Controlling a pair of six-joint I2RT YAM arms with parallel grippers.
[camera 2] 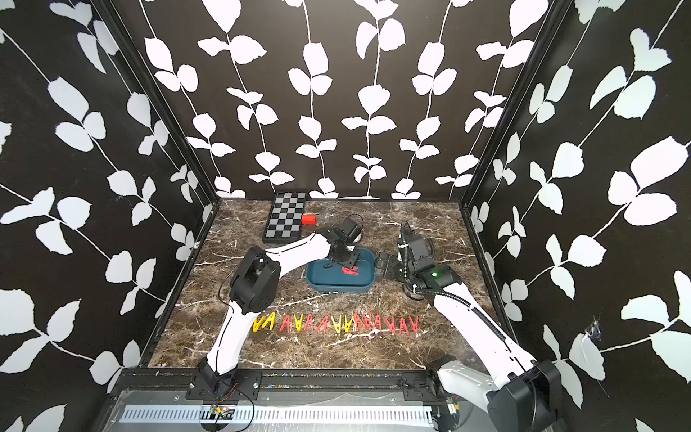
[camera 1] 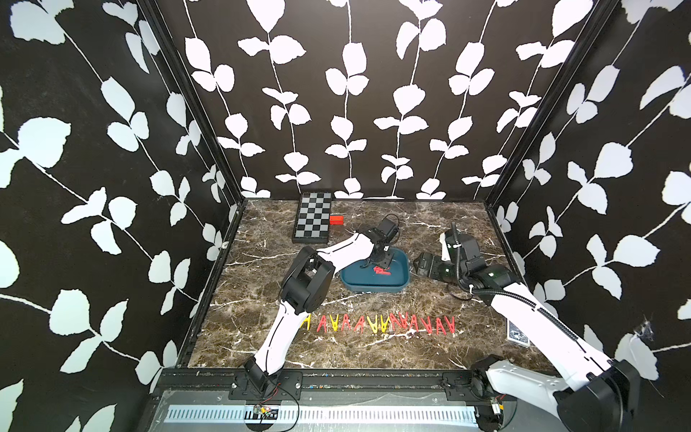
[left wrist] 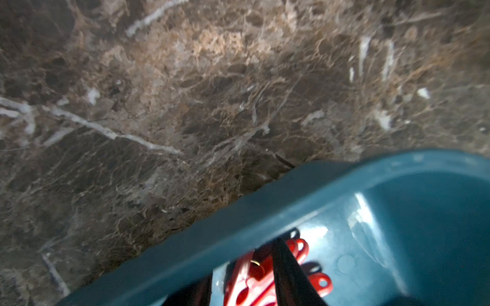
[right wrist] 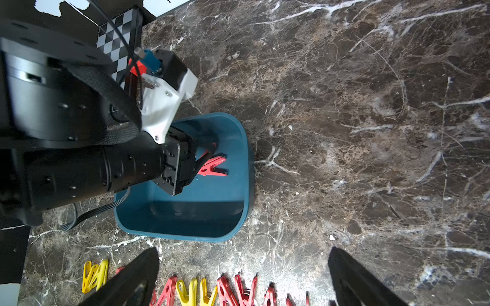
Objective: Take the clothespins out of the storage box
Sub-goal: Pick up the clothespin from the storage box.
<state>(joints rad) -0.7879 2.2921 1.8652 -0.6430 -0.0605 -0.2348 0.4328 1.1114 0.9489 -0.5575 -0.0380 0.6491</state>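
Reaching into the storage box [camera 1: 374,288] from the left, the left gripper [camera 1: 381,264] points tips-down over the box's middle. Its fingers [left wrist: 289,270] are about half closed with a red clothespin [left wrist: 249,283] between them. One finger sits against the pin, but a sliver of box floor shows beside the other, so can't tell if it's actually clamped. The right wrist view agrees: dark fingers straddle the small red pile [right wrist: 212,165].

On the other side, the right gripper [right wrist: 244,251] is spread wide, holding nothing and touching nothing. It sits just right of the box, near its right wall, pointing left at it.

Around:
- The checkered board [camera 1: 313,215] lies at the far edge of the table [camera 1: 261,336], with a small red block [camera 1: 336,220] just beside its right edge. Both are well apart from the box.
- The left forearm [camera 1: 284,336] crosses the left end of the row of clothespins [camera 1: 385,323], hiding part of the yellow ones there.
- The left wrist covers the far-left part of the box.

Containers: the box sits mid-table and holds a few red pins bunched near its middle. The row, red and yellow mixed, lies side by side on the table nearer the front edge, apart from the box.
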